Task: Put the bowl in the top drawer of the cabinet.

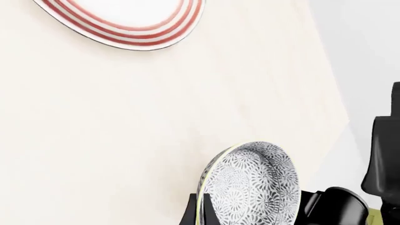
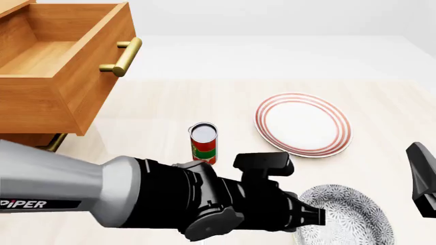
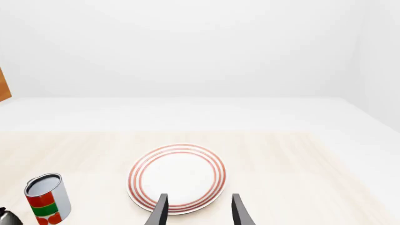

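Note:
The bowl, white with a dense grey-blue floral pattern, is at the table's near edge, right of centre. My left gripper reaches across from the left and is shut on its rim. The left wrist view shows the bowl tilted between my dark fingers. The top drawer of the cabinet stands pulled open at far left, brass handle facing right. My right gripper is open and holds nothing, its tip near the right edge.
A white plate with red rings lies right of centre. A red and green can stands upright between the plate and the cabinet. The lower drawer's handle peeks out beneath the open drawer. My left arm spans the near edge.

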Controlling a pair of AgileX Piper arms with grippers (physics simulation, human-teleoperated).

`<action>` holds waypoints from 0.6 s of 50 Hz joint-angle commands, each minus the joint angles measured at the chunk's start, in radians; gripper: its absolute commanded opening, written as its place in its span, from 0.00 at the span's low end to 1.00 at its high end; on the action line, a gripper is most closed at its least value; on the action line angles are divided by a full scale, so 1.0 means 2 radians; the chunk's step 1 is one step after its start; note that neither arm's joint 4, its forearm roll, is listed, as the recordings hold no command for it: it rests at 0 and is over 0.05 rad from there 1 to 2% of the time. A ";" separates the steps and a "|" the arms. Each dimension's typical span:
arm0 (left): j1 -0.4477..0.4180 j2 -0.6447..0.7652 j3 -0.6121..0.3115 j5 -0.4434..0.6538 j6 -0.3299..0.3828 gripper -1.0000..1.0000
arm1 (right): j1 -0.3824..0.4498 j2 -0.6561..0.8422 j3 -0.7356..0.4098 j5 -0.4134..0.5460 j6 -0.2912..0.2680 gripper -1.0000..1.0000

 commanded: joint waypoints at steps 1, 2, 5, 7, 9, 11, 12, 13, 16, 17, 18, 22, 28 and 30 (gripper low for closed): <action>0.015 -0.023 -0.004 0.013 0.012 0.00 | 0.000 0.000 0.000 0.000 0.000 1.00; 0.017 -0.025 -0.004 0.015 0.013 0.00 | 0.000 0.000 0.000 0.000 0.000 1.00; 0.019 -0.029 -0.005 0.018 0.015 0.00 | 0.000 0.000 0.000 0.000 0.000 1.00; 0.021 -0.032 -0.006 0.022 0.018 0.00 | 0.000 0.000 0.000 0.000 0.000 1.00; 0.022 -0.034 -0.008 0.025 0.019 0.00 | 0.000 0.000 0.000 0.000 0.000 1.00; 0.025 -0.039 -0.012 0.031 0.022 0.00 | 0.000 0.000 0.000 0.000 0.000 1.00; 0.026 -0.040 -0.013 0.034 0.023 0.00 | 0.000 0.000 0.000 0.000 0.000 1.00; 0.028 -0.043 -0.016 0.037 0.025 0.00 | 0.000 0.000 0.000 0.000 0.000 1.00; 0.034 -0.048 -0.020 0.044 0.029 0.00 | 0.000 0.000 0.000 0.000 0.000 1.00; 0.035 -0.049 -0.022 0.046 0.030 0.00 | 0.000 0.000 0.000 0.000 0.000 1.00; 0.036 -0.051 -0.024 0.049 0.032 0.00 | 0.000 0.000 0.000 0.000 0.000 1.00; 0.040 -0.059 -0.031 0.058 0.036 0.00 | 0.000 0.000 0.000 0.000 0.000 1.00; 0.050 -0.075 -0.045 0.078 0.047 0.00 | 0.000 0.000 0.000 0.000 0.000 1.00; 0.053 -0.079 -0.047 0.082 0.050 0.00 | 0.000 0.000 0.000 0.000 0.000 1.00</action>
